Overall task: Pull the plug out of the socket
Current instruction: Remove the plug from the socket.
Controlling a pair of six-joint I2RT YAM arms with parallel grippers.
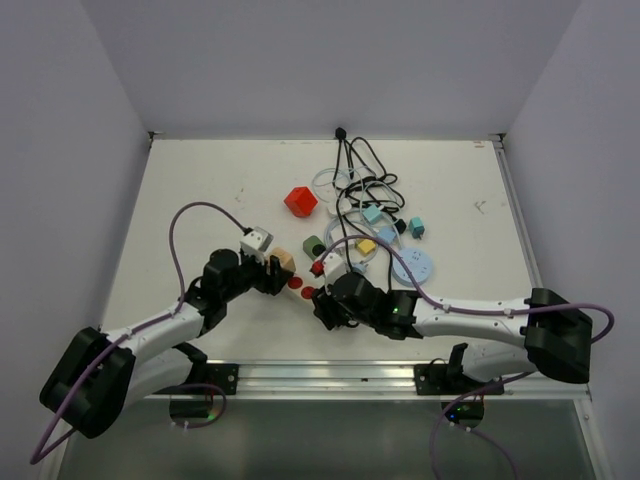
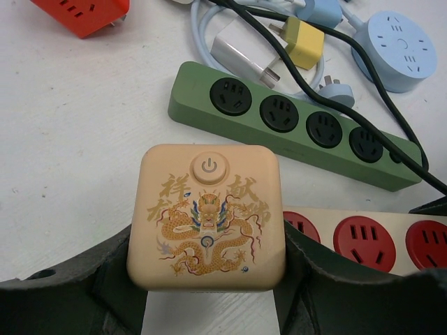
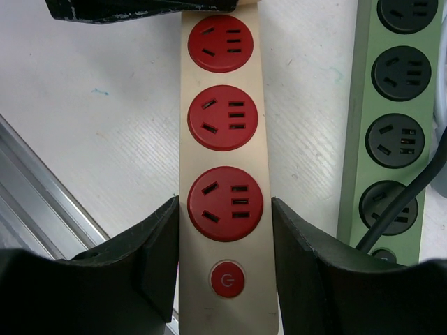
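Left tool (image 1: 277, 270) is clenching the beige dragon-print plug (image 2: 207, 216) by two opposite sides. The plug is sitting on one end of the red-socket strip (image 3: 222, 157), apparently not yet unseated.

Risk: a tilted pull may be binding the pins, or the pads may be slipping on the smooth casing.

Right tool (image 3: 225, 237) is clamping the strip at its switch end, away from the plug, so the strip may be levering up off the desk (image 1: 200, 190).

Left arm is reaching in low from the left. Right arm is stretching low leftward.

Green strip (image 2: 293, 122) and black cables (image 1: 370, 180) crowd the far side; bare table (image 1: 200, 180) lies leftward.
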